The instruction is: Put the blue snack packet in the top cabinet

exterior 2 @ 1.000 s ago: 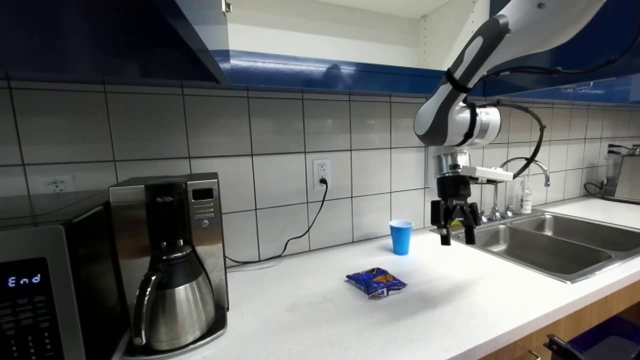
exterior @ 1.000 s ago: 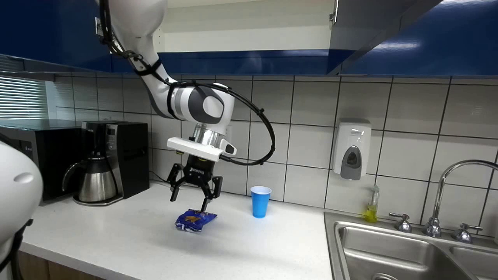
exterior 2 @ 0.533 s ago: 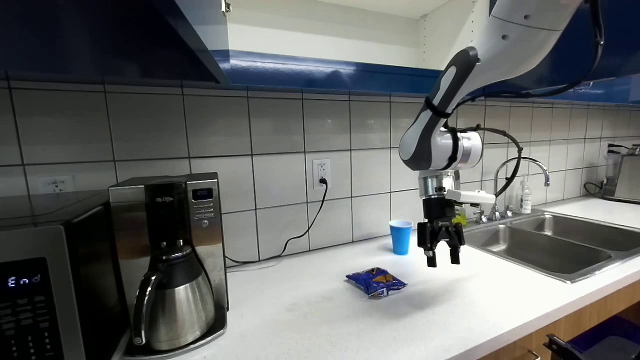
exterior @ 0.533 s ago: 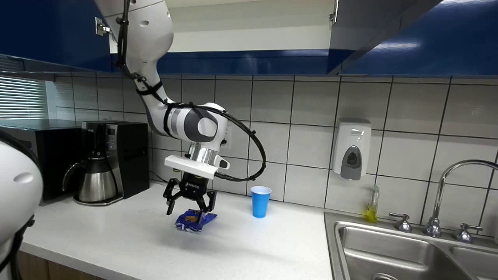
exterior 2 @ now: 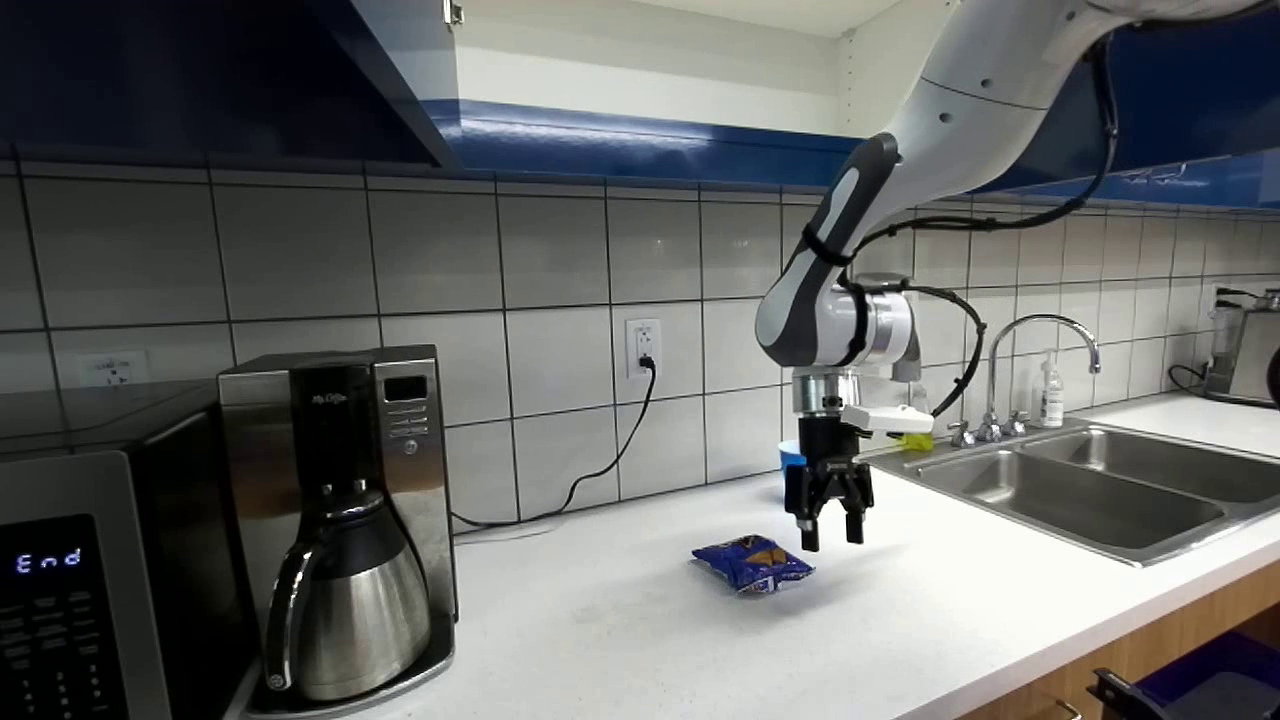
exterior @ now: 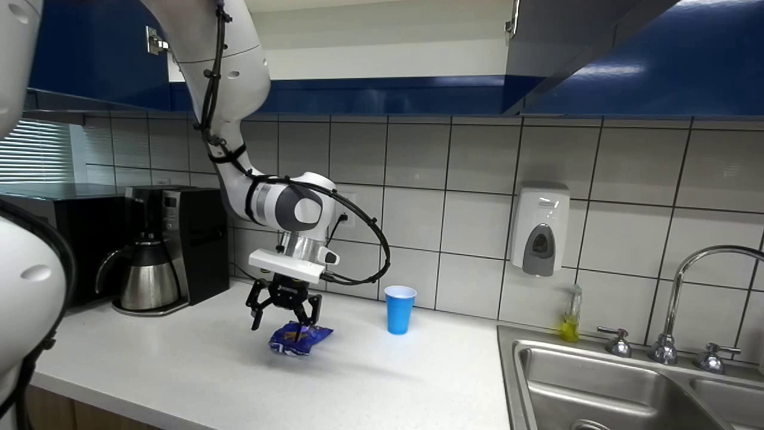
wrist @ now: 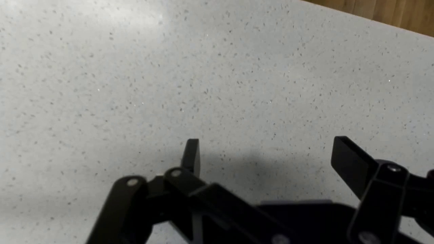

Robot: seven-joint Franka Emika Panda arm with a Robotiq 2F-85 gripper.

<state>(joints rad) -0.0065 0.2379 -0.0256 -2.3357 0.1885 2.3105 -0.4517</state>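
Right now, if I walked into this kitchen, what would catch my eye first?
Probably the white robot arm, which hangs in front of the open overhead cabinet, its black gripper open above the counter. Next come two blue things: the crinkly snack packet on the counter and the bright cup near the tiled wall.

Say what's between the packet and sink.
The gripper hangs between packet and sink in an exterior view; the cup stands there too, nearer the wall, in both exterior views.
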